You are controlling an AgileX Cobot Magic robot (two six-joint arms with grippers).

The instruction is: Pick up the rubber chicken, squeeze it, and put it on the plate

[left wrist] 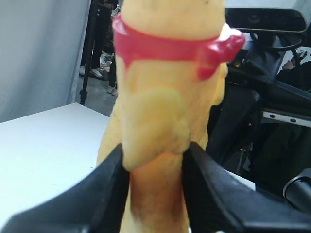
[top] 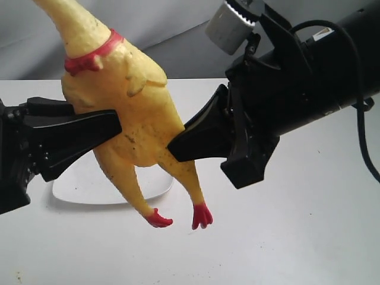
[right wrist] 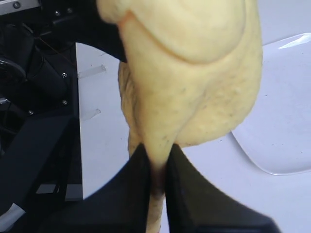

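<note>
Yellow rubber chicken (top: pixel 133 101) with red collar and feet hangs over the white worktop (top: pixel 285 231), pinched by left end effector (left wrist: pixel 154 165) and right end effector (right wrist: pixel 156 167); white glossy square plate (top: pixel 83 187) lies below it, toward the worktop's left edge

text: none readable | labels: none | brands: none | numbers: none | signs: none

The yellow rubber chicken (top: pixel 127 98) is hanging tilted, red feet down, body pinched, clear of the white plate (top: pixel 83 185) lying flat.
</note>
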